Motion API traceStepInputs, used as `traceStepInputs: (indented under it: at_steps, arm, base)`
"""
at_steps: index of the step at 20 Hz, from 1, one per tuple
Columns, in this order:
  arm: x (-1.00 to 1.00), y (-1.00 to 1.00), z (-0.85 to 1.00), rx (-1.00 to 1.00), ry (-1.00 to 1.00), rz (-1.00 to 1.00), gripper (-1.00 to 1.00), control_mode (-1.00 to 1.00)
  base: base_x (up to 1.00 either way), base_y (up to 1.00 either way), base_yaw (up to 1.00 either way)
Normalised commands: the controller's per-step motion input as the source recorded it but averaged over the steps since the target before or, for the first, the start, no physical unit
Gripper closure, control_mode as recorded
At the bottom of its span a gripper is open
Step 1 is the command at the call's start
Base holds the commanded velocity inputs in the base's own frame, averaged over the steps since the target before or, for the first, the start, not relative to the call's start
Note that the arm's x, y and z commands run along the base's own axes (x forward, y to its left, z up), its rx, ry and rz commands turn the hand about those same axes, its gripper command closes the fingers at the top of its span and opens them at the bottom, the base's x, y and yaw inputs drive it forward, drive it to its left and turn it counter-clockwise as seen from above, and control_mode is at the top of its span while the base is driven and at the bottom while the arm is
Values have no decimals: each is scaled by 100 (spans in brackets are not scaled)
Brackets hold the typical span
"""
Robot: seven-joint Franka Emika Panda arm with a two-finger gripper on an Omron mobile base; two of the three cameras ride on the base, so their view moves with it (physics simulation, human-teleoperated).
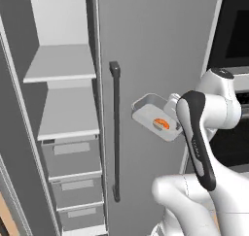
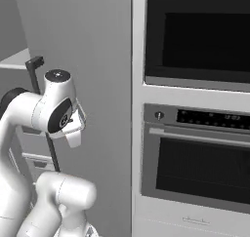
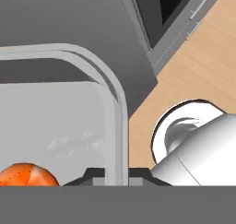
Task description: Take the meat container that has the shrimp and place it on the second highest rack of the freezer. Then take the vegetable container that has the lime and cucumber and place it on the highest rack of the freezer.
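One door (image 1: 146, 60) probably blocks container (image 1: 154, 116).

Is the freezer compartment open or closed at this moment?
Open: the freezer shows its bare racks and drawers, beside the closed door with the dark handle.

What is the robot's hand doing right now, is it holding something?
Gripper: closed on the rim of the clear container with the shrimp inside, held up in front of the freezer door.
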Motion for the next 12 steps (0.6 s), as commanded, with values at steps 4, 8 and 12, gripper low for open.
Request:
traceStepInputs:
  at_steps: [4,8,12]
  arm:
    - [0,0,0,0,0,0,100,100]
    - [0,0,0,0,0,0,100,100]
    - [0,0,0,0,0,0,100,100]
  base:
    - [0,88,0]
    - [6,59,0]
    - [8,47,-1]
